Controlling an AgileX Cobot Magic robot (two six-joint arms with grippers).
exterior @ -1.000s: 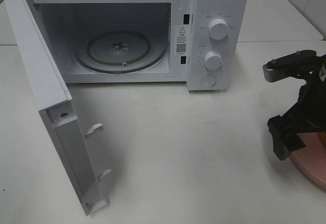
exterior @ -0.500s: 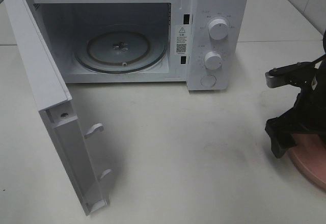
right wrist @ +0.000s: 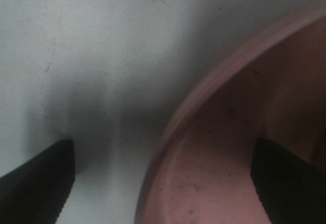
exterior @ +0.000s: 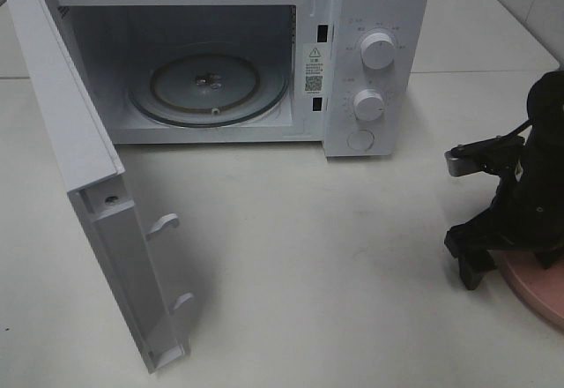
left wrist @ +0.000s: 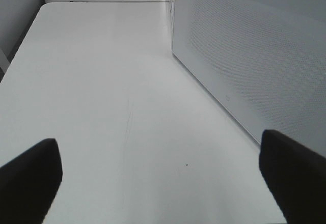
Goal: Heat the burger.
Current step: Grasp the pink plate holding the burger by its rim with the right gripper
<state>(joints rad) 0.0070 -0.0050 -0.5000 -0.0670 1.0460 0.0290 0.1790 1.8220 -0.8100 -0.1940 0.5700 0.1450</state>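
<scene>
The burger is only just in view at the right edge. My right gripper (exterior: 507, 256) is open low over the near left rim of a shallow pink plate (exterior: 538, 293) at the table's right edge. In the right wrist view the gripper (right wrist: 163, 180) straddles the plate's rim (right wrist: 204, 112), one finger (right wrist: 35, 183) over the table and the other (right wrist: 290, 183) over the plate. My left gripper (left wrist: 160, 180) is open and empty over bare table beside the microwave's side wall (left wrist: 254, 56); it does not show in the exterior view.
A white microwave (exterior: 374, 18) stands at the back with its door (exterior: 70, 132) swung wide open toward the front left. Its glass turntable (exterior: 209, 84) holds nothing. White table (exterior: 335, 256) lies between the microwave and the plate.
My right gripper has dropped lower and shifted a little left, down to the pink plate's rim. The microwave and its door have not moved.
</scene>
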